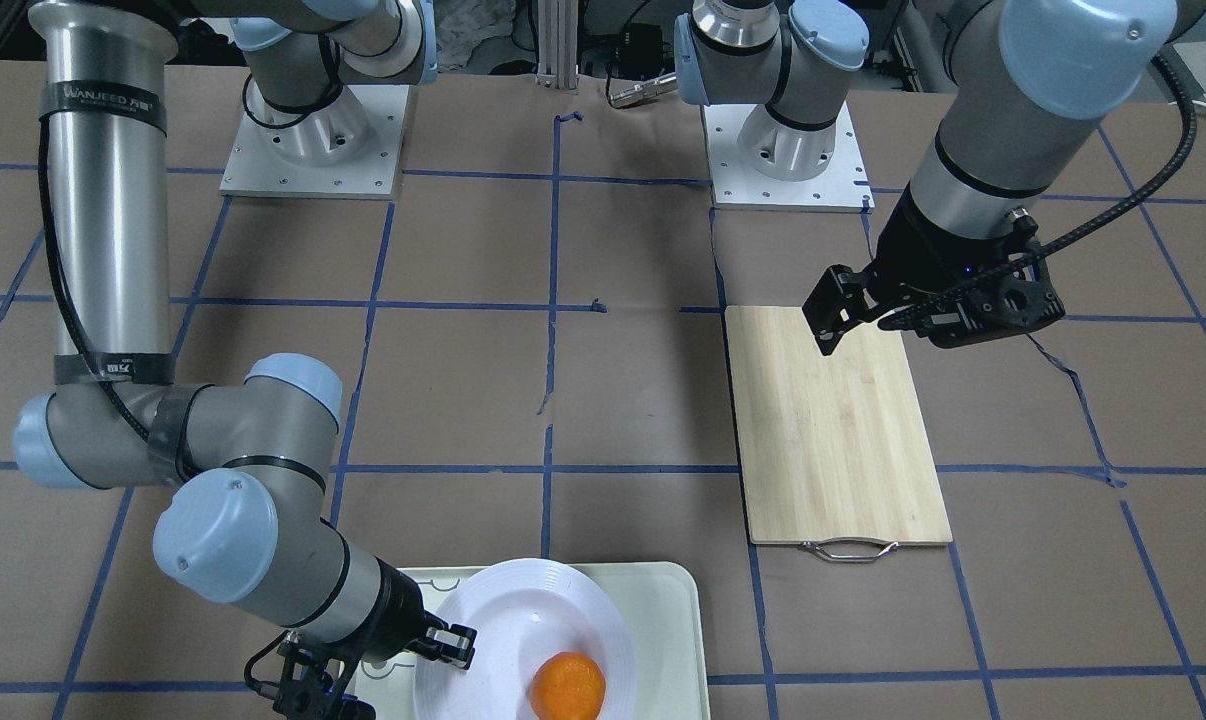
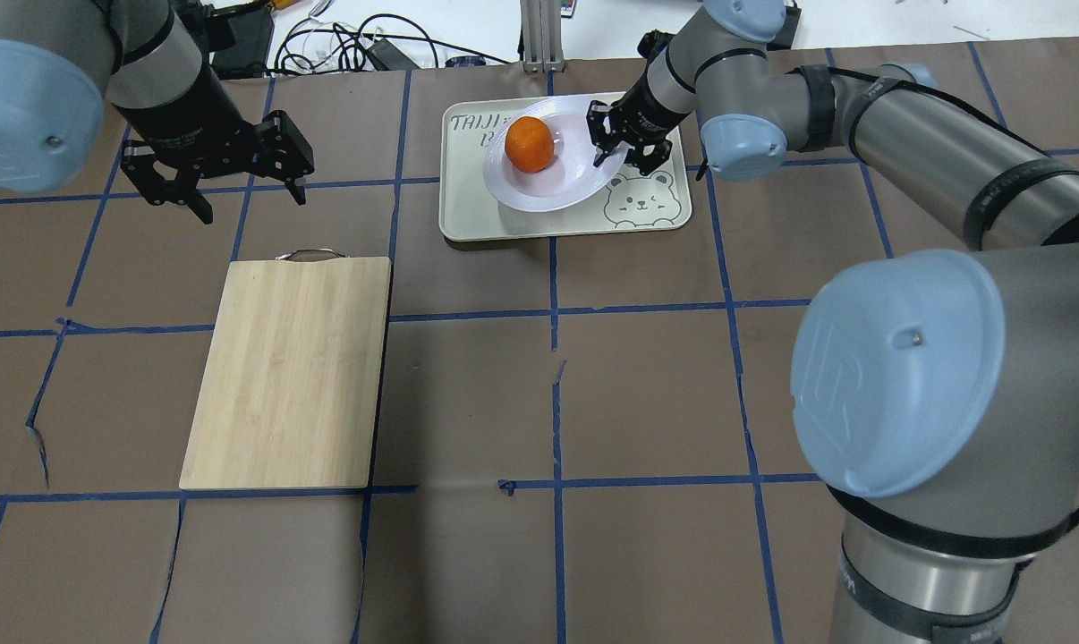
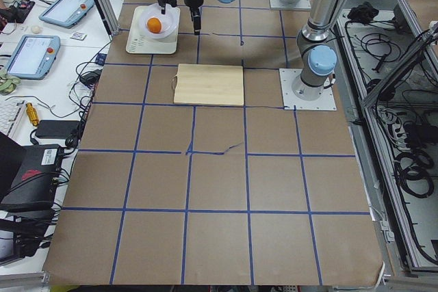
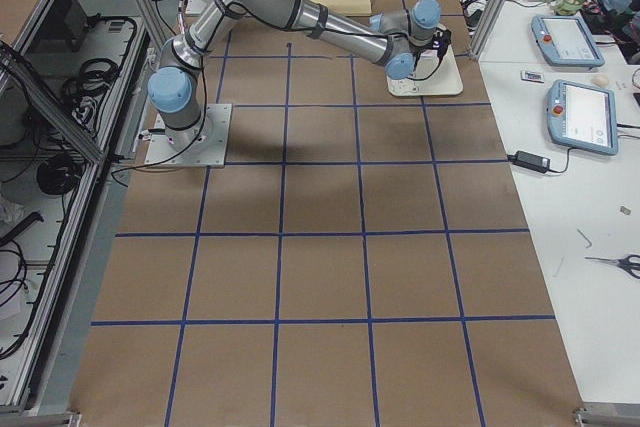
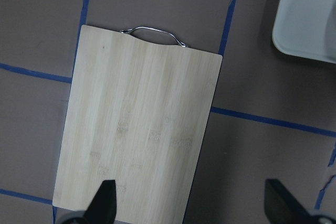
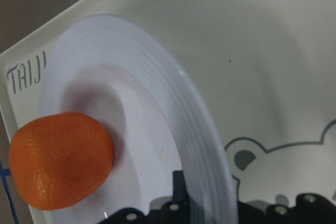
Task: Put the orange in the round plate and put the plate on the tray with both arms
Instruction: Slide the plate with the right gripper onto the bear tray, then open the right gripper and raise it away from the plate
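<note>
glossy round plate, dimpled orange, smooth tray, wooden board, metal handle

Bright even light, soft shadows, sharp.

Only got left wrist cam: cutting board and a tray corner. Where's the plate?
Observer: The round plate is over the tray, inside its outline in the overhead view.
Operator: Orange?
Observer: The orange sits in the plate's well, on the side away from the right claw.
Operator: Right claw let go?
Observer: No. It has the plate's rim between its fingers. The plate looks tilted, so I can't say it lies flat.
</note>
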Tool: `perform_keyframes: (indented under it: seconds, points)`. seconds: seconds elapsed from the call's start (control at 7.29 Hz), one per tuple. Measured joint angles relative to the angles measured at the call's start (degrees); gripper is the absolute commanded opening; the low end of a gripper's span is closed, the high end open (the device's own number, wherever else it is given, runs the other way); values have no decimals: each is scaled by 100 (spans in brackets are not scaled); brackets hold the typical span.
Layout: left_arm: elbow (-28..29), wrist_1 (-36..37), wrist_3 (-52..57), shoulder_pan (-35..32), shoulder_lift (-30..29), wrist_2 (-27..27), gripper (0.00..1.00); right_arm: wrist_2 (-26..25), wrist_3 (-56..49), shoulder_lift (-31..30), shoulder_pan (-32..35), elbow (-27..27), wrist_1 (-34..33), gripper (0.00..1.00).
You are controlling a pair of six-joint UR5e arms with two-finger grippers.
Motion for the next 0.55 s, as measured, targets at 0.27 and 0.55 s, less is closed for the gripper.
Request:
perform_keyframes:
  seconds: [0.27, 0.55]
  points:
    - [0, 6, 0, 0, 0, -6, 100, -24, 21, 73, -6, -20, -7, 100]
    - [0, 8, 0, 0, 0, -7, 100, -140, -106, -75, -17, 122, -56, 100]
